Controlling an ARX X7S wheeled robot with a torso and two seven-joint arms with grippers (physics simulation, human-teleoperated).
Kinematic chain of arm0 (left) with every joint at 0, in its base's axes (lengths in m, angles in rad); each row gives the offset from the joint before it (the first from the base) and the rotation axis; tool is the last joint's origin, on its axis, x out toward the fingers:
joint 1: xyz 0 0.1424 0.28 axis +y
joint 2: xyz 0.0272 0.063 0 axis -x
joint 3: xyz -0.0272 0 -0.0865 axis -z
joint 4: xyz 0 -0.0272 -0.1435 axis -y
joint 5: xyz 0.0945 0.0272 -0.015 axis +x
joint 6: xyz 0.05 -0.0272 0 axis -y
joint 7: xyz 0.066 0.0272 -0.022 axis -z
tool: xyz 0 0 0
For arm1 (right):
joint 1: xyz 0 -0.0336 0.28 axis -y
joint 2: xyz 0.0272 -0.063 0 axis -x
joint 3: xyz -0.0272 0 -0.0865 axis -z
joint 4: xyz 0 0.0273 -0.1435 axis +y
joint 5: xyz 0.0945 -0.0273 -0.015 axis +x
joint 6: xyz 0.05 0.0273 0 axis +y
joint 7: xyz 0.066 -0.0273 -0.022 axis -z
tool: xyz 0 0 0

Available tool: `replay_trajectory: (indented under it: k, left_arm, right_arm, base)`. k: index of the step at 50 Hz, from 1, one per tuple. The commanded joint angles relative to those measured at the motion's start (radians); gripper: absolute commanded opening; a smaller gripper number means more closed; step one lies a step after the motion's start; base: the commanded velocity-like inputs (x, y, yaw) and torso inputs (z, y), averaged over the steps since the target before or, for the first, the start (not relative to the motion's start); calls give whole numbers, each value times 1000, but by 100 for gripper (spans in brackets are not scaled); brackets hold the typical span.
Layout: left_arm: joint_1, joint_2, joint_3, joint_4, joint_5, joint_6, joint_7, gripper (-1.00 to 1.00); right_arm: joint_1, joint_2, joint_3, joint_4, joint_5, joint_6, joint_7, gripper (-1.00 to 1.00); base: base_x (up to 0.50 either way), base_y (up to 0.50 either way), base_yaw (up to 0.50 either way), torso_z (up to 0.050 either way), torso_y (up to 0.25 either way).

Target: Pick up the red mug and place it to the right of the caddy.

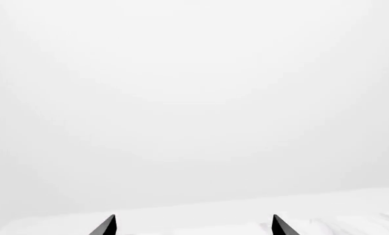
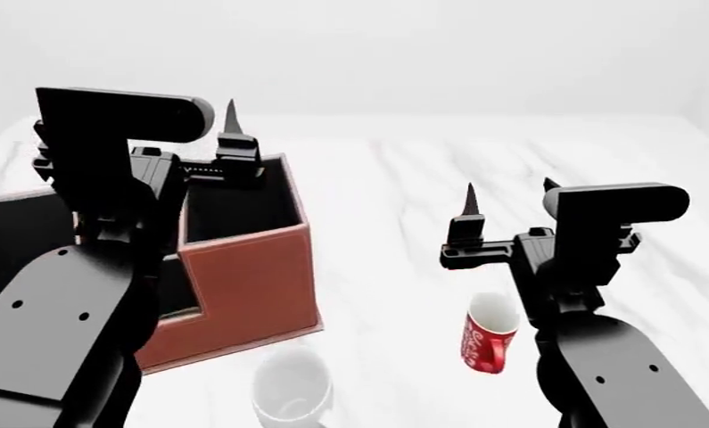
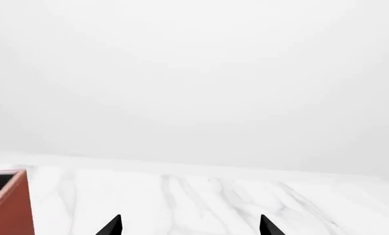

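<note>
A white marbled table [image 2: 449, 178] fills the head view, bare walls behind it. At the left the caddy [image 2: 253, 276] sits under the left gripper [image 2: 230, 134], whose fingers [image 1: 106, 226] show wide apart and empty in its wrist view. Low at centre stands a white mug [image 2: 292, 388]; the red mug [image 2: 489, 334] is at lower right beneath the right gripper [image 2: 509, 201], also spread wide and empty. Nothing is grasped yet, so I judge the pick and placement both remain.

head: high, looking down, close over the caddy [image 2: 253, 276] | left wrist: level across the table [image 1: 246, 215], faces blank wall | right wrist: level, caddy [image 3: 8, 203] corner at edge, shared with head
</note>
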Motion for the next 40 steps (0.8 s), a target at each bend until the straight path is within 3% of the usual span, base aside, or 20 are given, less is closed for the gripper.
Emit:
replay_trajectory:
  k: [1,9,25,30,40]
  left_arm:
    - [7,-7,-1,-18,-5,20,-2,100]
    - [2,-9,-5,-3,-13,10,-6,100]
    - [8,-19,-7,9,-24,8,-12,100]
    - [13,-21,-11,25,-31,-3,-13,100]
    - [23,-27,-4,4,-28,23,-18,100]
  right_arm:
    - [10,1,-9,10,8,5,3,100]
    - [19,0,-11,18,-8,20,35,100]
    - [7,7,17,-36,10,67,60,100]
    - [-87,19,105,-192,105,202,39,100]
    - [-261,46,179,-388,170,294,30,100]
  base:
    - [500,0,0,0,10]
    - [500,0,0,0,1]
    - [20,0,0,0,1]
    - [0,0,0,0,0]
    - [0,0,0,0,0]
